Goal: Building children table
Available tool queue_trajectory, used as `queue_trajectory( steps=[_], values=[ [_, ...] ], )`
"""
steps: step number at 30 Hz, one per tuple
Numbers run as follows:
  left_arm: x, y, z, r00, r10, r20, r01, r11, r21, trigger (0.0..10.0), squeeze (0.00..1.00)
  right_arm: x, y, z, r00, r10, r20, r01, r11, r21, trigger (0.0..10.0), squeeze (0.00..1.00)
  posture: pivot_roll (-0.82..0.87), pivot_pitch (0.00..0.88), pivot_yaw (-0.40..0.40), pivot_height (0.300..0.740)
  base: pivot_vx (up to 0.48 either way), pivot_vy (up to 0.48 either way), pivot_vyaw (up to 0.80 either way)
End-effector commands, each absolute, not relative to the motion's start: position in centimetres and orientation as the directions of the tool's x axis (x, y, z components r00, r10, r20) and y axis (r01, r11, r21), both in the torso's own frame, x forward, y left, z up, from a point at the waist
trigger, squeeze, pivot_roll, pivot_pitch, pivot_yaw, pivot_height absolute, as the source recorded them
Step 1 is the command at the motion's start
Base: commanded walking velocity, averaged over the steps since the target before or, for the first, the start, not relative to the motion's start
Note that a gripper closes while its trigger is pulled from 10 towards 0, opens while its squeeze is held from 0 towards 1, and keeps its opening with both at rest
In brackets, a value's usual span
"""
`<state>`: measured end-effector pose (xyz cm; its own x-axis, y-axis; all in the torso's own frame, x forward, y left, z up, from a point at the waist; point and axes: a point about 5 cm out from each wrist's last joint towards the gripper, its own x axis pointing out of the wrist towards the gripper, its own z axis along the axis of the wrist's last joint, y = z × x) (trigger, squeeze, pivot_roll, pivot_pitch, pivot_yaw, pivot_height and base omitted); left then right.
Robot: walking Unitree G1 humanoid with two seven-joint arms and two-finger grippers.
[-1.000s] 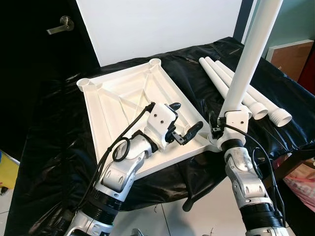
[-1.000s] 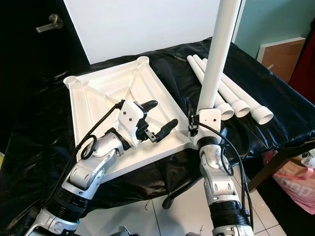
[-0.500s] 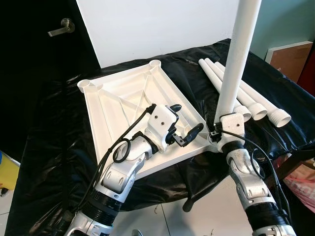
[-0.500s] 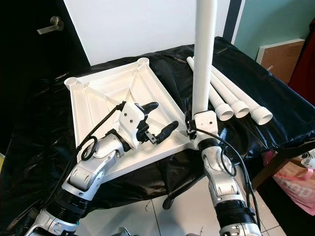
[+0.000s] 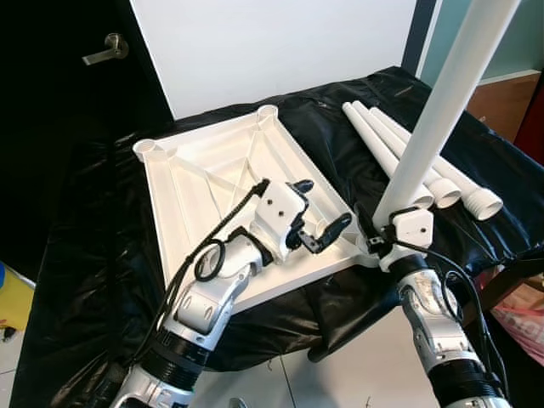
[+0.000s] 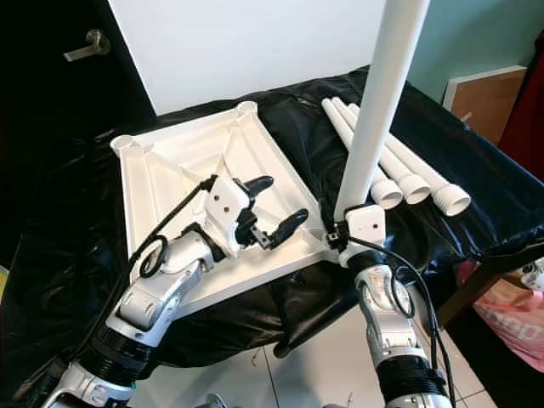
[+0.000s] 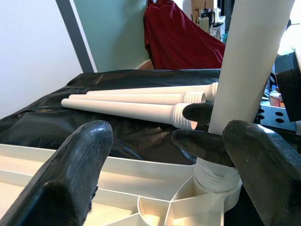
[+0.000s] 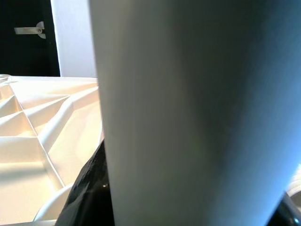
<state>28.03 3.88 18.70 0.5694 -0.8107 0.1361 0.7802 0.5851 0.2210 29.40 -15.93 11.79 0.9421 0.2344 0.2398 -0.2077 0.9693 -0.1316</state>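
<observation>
Now right end effector (image 5: 380, 241) clamped on tilted table leg (image 5: 442, 100), socket (image 7: 217, 181) below.

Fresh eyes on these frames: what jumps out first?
The tall white leg stands tilted in the near right corner socket of the upturned tabletop, held low by the right gripper. The left gripper hovers open over the tabletop beside that corner. Three spare legs lie side by side on the black sheet to the right.
</observation>
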Motion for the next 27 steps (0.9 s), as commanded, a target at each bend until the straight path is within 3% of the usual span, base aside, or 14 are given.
queue_trajectory(
  steps=[1, 27],
  values=[
    [27.6, 3.7, 18.9, 0.512, -0.849, 0.128, 0.814, 0.527, 0.243, 10.0, 0.0, 29.2, -16.0, 9.4, 0.968, 0.22, 0.119, -0.214, 0.975, -0.057, 10.0, 0.0, -0.12, 0.0, 0.088, 0.74, 0.0, 0.0, 0.0],
    [27.9, 4.1, 19.4, 0.531, -0.836, 0.137, 0.798, 0.548, 0.251, 10.0, 0.0, 31.6, -16.3, 8.8, 0.972, 0.176, -0.153, -0.175, 0.984, 0.023, 10.0, 0.0, -0.11, 0.007, 0.09, 0.74, 0.0, 0.0, 0.0]
  ],
)
